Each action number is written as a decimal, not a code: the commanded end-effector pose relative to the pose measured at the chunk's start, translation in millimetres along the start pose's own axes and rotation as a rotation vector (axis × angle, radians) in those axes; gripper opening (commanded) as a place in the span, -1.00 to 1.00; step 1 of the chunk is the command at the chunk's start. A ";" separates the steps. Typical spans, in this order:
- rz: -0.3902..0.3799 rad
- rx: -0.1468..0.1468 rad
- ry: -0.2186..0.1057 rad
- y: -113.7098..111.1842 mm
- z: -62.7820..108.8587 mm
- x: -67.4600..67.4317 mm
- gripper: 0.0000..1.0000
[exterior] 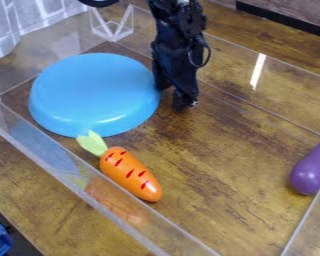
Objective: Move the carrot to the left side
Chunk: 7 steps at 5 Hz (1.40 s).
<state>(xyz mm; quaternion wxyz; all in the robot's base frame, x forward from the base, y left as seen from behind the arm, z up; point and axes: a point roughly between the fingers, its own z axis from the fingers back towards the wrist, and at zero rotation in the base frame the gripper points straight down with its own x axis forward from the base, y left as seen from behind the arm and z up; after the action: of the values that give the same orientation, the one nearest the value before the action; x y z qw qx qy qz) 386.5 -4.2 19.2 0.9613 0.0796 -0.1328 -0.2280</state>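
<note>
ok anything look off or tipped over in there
Nothing looks spilled or broken. The one oddity: the blue plate sits right up against the gripper, near the carrot.

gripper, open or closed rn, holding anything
Gripper: down beside the blue plate; whether its dark fingers are open or closed, or grip the plate's edge, cannot be told.

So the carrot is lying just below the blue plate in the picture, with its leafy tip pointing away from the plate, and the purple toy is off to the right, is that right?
Not quite: in the camera view, the leafy tip of the carrot points toward the blue plate.
</note>
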 end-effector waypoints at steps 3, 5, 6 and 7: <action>0.013 -0.035 0.009 -26.9 0.6 -19.7 1.00; 0.036 -0.040 0.007 -28.3 2.4 -20.6 -1.00; 0.045 -0.039 0.005 -28.0 2.8 -19.8 -1.00; 0.055 -0.038 0.004 -27.5 3.7 -19.1 -1.00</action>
<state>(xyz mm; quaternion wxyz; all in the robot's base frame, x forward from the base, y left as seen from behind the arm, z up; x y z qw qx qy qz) 366.0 -9.7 18.2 0.9686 0.0624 -0.1428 -0.1940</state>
